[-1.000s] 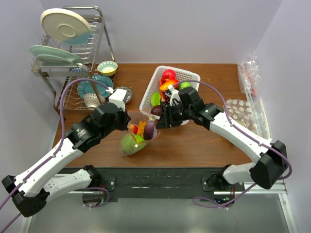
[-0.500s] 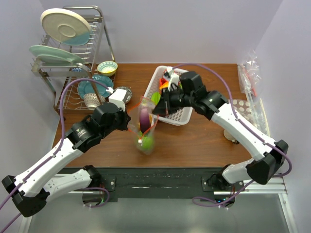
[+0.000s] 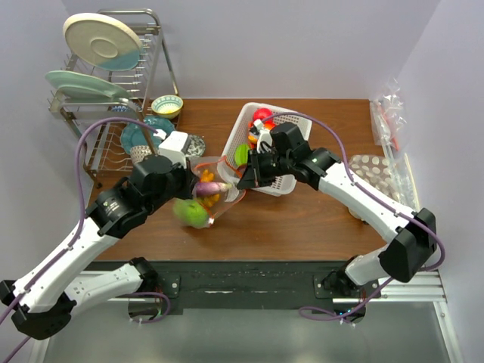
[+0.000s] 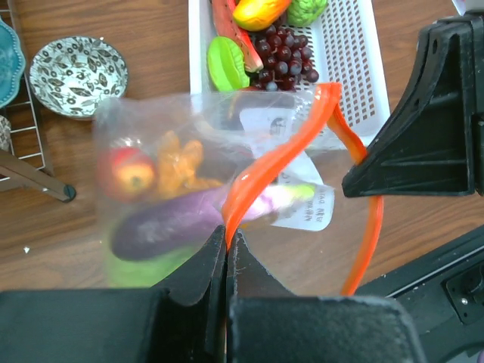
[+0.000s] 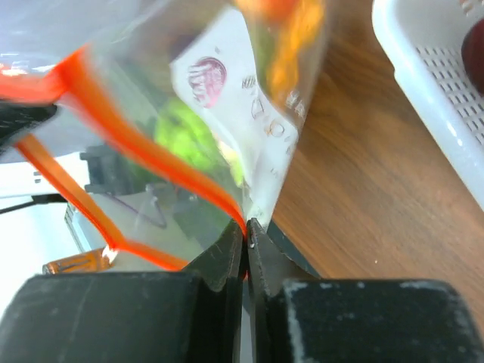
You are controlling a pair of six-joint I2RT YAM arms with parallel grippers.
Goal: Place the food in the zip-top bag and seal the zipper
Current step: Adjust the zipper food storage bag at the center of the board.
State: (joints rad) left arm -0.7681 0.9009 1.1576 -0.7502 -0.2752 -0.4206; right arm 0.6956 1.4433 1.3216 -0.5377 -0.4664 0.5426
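Observation:
The clear zip-top bag (image 3: 206, 195) hangs above the table between both arms, its body trailing to the left. Inside it are a purple eggplant (image 4: 170, 223), a red apple (image 4: 128, 170), an orange piece (image 4: 181, 162) and something green (image 3: 190, 213). My left gripper (image 4: 227, 236) is shut on the orange-red zipper (image 4: 280, 159) at one end. At the other end, my right gripper (image 5: 246, 225) is shut on the zipper (image 5: 151, 144) and the bag's corner. The mouth gapes open between them. More food lies in the white basket (image 3: 291, 121).
The basket (image 4: 355, 76) stands just behind the bag. A dish rack (image 3: 113, 98) with plates and bowls fills the back left, with a patterned bowl (image 4: 76, 66) beside it. Clear packets (image 3: 389, 121) and a spotted plate (image 3: 374, 174) lie at the right edge.
The right gripper has closed on the bag's mouth. The bag has swung up and to the left, with its contents sliding toward the left arm, which has risen a little.

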